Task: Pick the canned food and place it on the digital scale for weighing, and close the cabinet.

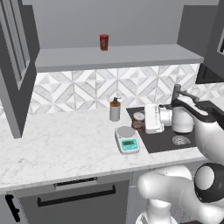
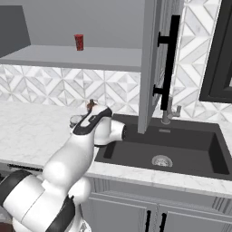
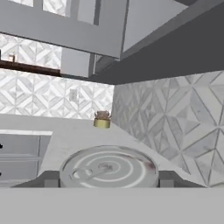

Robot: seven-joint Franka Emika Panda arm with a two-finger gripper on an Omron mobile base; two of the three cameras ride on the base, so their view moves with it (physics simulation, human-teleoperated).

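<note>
At sink's left edge: gripper pinching canned food; red-brown label, no text readable.

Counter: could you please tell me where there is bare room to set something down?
Free: the wide marble stretch left of the scale, up to the open cabinet door. Crowded: by the sink, where bottle, can and gripper cluster.
</note>
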